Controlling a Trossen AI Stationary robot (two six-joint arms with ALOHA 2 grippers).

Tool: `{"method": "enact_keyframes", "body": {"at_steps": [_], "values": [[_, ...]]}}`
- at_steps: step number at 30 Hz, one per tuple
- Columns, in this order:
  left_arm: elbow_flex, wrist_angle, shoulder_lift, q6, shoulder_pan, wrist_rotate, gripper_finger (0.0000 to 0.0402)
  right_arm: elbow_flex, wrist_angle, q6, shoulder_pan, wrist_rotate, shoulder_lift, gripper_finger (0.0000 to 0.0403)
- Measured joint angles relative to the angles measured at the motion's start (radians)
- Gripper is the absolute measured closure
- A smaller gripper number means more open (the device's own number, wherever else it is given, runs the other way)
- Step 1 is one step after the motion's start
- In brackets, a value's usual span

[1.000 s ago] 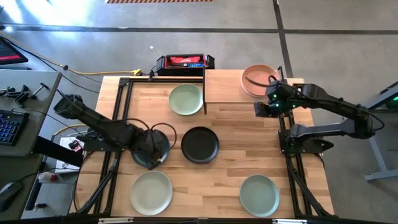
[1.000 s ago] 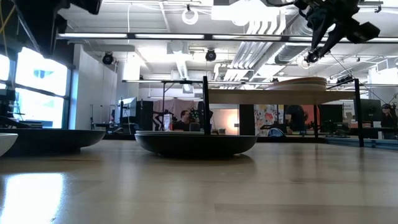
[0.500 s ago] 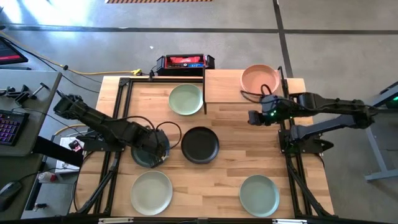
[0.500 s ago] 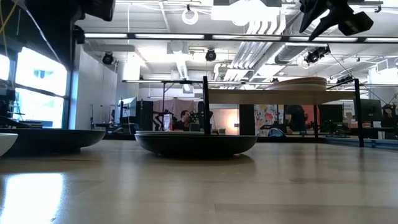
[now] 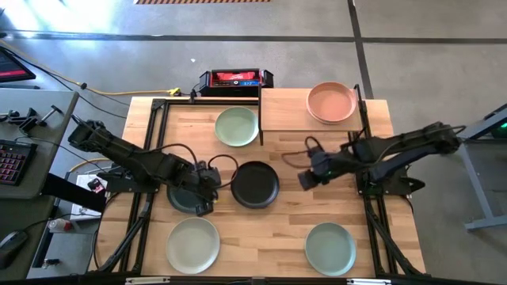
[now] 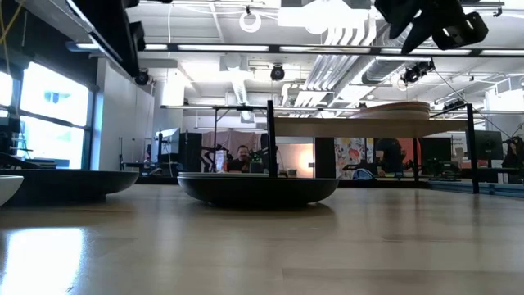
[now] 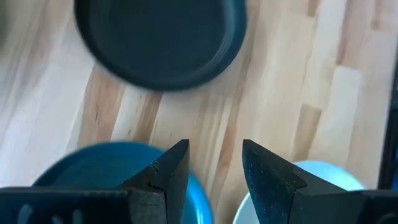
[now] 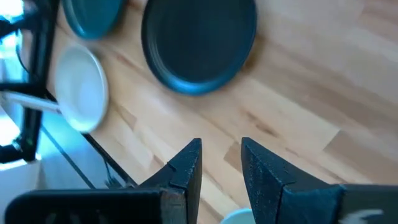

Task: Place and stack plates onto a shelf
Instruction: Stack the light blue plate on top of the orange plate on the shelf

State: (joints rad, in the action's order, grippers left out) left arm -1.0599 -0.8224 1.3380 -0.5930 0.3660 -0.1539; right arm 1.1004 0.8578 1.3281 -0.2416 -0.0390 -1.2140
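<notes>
A peach plate (image 5: 332,103) rests on the shelf (image 5: 283,111) at the far right; the low view shows it (image 6: 397,107) on the raised board (image 6: 360,127). A black plate (image 5: 255,184) lies mid-table. My left gripper (image 5: 204,190) hangs open above the near rim of a dark teal plate (image 5: 184,196), fingers (image 7: 214,165) apart and touching nothing. My right gripper (image 5: 305,178) hovers open to the right of the black plate (image 8: 199,43), with nothing between its fingers (image 8: 221,165).
A pale green plate (image 5: 237,126) lies on the table beside the shelf's left legs. Another pale plate (image 5: 192,245) sits near left, and a sage green one (image 5: 330,248) near right. Bare wood lies between the black plate and the near edge.
My right gripper has swung from beside the peach plate on the shelf toward the table's near edge and left, toward the black plate, sinking a little and rolling. My left gripper has rolled and edged slightly toward the black plate. No plate has moved.
</notes>
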Motion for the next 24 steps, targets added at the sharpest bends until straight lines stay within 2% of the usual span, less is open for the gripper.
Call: {"method": "enact_keyframes", "body": {"at_steps": [11, 24], "values": [[0.0, 0.035, 0.0, 0.003, 0.0, -0.012, 0.0266, 0.0, -0.027, 0.021, -0.157, 0.004, -0.103, 0.0311], [0.0, 0.035, 0.0, 0.003, 0.0, -0.013, 0.0266, 0.0, -0.024, -0.048, -0.312, 0.002, -0.219, 0.0311]]}}
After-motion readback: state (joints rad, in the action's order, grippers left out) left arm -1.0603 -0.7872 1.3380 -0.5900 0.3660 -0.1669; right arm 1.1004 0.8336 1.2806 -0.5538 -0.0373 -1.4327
